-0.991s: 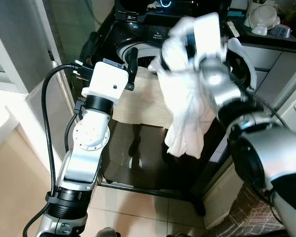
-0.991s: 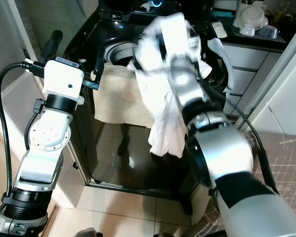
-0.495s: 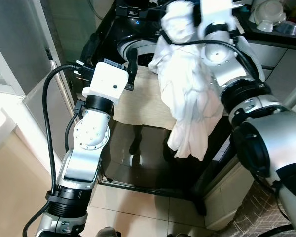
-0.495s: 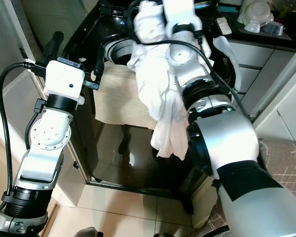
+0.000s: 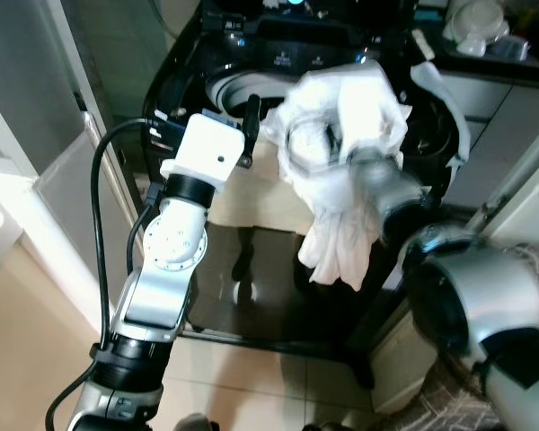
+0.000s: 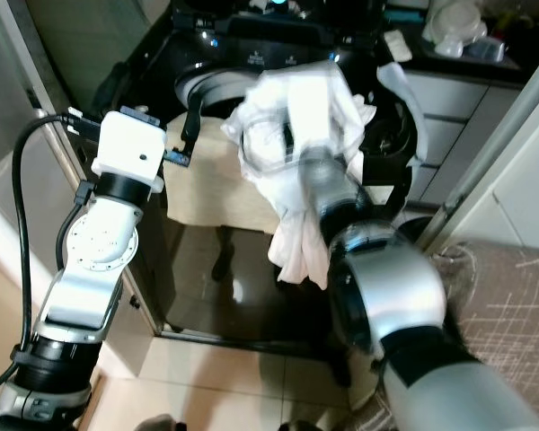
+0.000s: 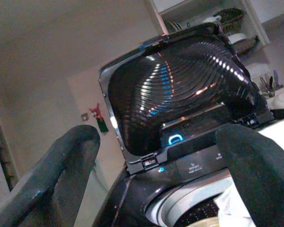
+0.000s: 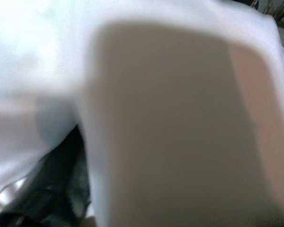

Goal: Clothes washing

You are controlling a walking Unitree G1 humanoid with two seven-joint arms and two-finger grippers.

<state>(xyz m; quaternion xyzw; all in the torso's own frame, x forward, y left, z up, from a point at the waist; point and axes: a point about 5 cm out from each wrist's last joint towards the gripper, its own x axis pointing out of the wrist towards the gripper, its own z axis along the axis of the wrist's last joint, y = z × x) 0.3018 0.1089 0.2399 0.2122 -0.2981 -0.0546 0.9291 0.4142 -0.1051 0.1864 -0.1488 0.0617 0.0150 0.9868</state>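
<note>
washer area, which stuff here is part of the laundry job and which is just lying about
Job:
white cloth, draped over the right tool
beige cloth hanging over the washer's front edge
washer, lid up
left tool, open by the drum

Lying about:
dishes on the counter
drawers

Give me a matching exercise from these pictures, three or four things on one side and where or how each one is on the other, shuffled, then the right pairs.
Things:
1. washing machine lid
2. white garment
3. beige cloth
4. left gripper

States:
A. draped over the washer's front edge
B. open, empty, near the drum
C. raised upright
D. bunched around the right arm, hanging down

Pairs: 1-C, 2-D, 3-A, 4-B
</note>
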